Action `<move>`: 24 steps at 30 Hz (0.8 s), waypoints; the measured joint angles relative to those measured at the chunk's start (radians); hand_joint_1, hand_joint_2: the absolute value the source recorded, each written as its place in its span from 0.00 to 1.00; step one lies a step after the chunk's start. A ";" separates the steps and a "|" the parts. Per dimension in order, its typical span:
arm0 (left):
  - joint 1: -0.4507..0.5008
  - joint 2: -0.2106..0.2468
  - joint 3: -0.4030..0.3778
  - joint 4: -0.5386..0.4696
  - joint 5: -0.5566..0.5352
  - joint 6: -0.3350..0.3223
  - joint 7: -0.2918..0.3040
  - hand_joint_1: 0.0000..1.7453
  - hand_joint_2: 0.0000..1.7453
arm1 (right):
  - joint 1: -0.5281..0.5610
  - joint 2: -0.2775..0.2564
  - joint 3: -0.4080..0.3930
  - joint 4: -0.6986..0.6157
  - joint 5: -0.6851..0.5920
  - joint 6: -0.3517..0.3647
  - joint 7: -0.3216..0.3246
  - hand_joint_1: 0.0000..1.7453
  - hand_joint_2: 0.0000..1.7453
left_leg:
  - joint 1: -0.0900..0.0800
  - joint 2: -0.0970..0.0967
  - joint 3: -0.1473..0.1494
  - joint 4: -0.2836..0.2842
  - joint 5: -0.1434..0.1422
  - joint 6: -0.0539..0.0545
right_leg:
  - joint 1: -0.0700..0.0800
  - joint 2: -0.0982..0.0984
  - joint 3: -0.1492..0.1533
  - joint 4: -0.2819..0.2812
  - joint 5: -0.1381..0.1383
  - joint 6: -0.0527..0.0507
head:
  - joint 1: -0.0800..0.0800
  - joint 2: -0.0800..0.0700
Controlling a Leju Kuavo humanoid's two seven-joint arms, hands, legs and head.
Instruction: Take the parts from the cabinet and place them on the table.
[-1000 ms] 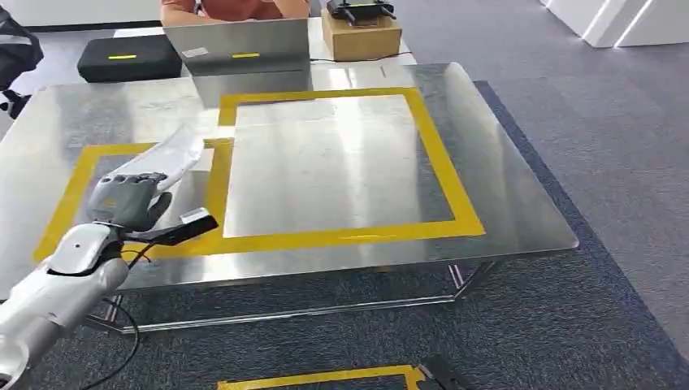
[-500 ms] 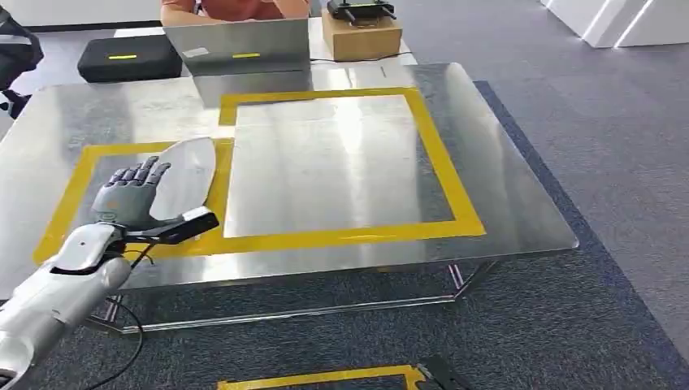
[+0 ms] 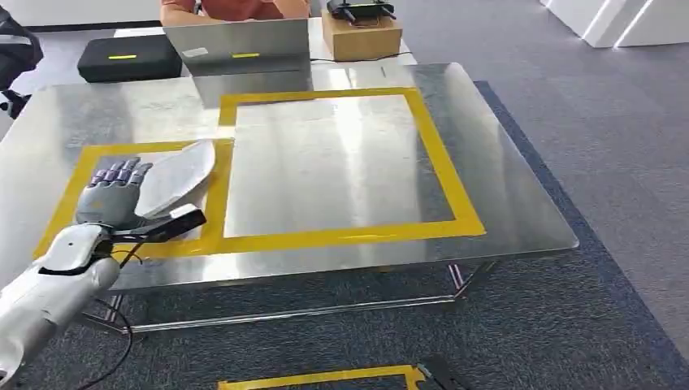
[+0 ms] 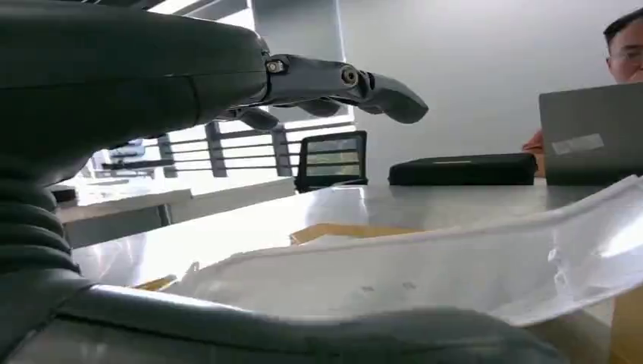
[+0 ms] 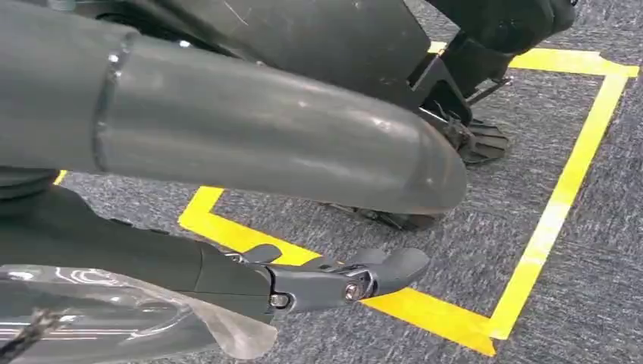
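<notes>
A white, flat, curved plastic part (image 3: 175,175) lies on the steel table (image 3: 504,211), inside the small yellow-taped square at the left. My left hand (image 3: 110,195) hovers just left of it with fingers spread and holds nothing. In the left wrist view the part (image 4: 455,265) rests on the tabletop between the thumb and the outstretched fingers (image 4: 334,80), neither pressing on it. My right hand (image 5: 250,136) hangs beside my body over the carpet, its fingers (image 5: 341,280) extended and apart from the thumb, with nothing between them.
A large yellow-taped square (image 3: 439,154) takes up the table's middle. At the far edge stand a grey laptop (image 3: 240,45), a black case (image 3: 130,57) and a cardboard box (image 3: 361,32), with a person (image 3: 236,8) seated behind. Yellow tape (image 3: 325,378) marks the carpet near my feet.
My left hand let go of the white part, which now lies flat on the table. The hand has spread its fingers and drawn back to the left.
</notes>
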 joint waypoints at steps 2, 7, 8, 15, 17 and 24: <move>0.000 0.003 0.000 0.000 0.000 0.000 0.005 0.00 0.00 | 0.000 0.002 0.001 0.000 0.000 0.000 0.000 0.00 0.00 | -0.002 0.000 0.000 0.001 -0.001 0.002 | -0.002 0.000 0.000 0.000 0.000 0.001 | 0.000 0.000; -0.001 0.008 0.000 0.000 0.000 0.000 0.007 0.00 0.00 | 0.000 0.004 0.002 0.000 0.000 0.000 0.000 0.00 0.00 | -0.009 0.000 -0.002 0.006 -0.006 0.014 | -0.008 -0.001 0.002 -0.002 0.000 0.014 | 0.000 0.000; -0.002 0.009 0.000 0.000 0.000 0.000 0.007 0.00 0.00 | 0.000 0.005 0.002 0.000 0.000 0.000 0.001 0.00 0.00 | -0.010 0.000 -0.002 0.005 -0.003 0.019 | -0.009 -0.001 0.004 -0.005 0.003 0.019 | 0.000 0.000; -0.009 0.004 0.000 0.002 0.001 0.000 0.007 0.00 0.00 | 0.002 0.006 0.003 -0.003 -0.001 0.000 0.001 0.00 0.00 | 0.000 0.001 0.000 -0.019 0.017 0.038 | -0.006 0.013 -0.152 0.320 -0.147 0.028 | 0.006 0.000; -0.009 0.004 0.000 0.003 0.003 0.001 0.005 0.00 0.00 | 0.003 0.006 0.003 -0.003 -0.002 0.000 0.002 0.00 0.00 | 0.001 0.000 0.000 -0.016 0.018 0.036 | -0.007 0.012 -0.118 0.243 -0.075 0.027 | 0.006 0.000; -0.009 0.004 0.001 0.003 0.013 0.004 -0.007 0.00 0.00 | 0.001 0.006 0.004 -0.007 -0.011 0.000 0.004 0.00 0.00 | 0.001 -0.005 -0.018 -0.005 0.038 -0.007 | -0.002 0.021 -0.014 0.017 0.013 -0.002 | 0.006 0.000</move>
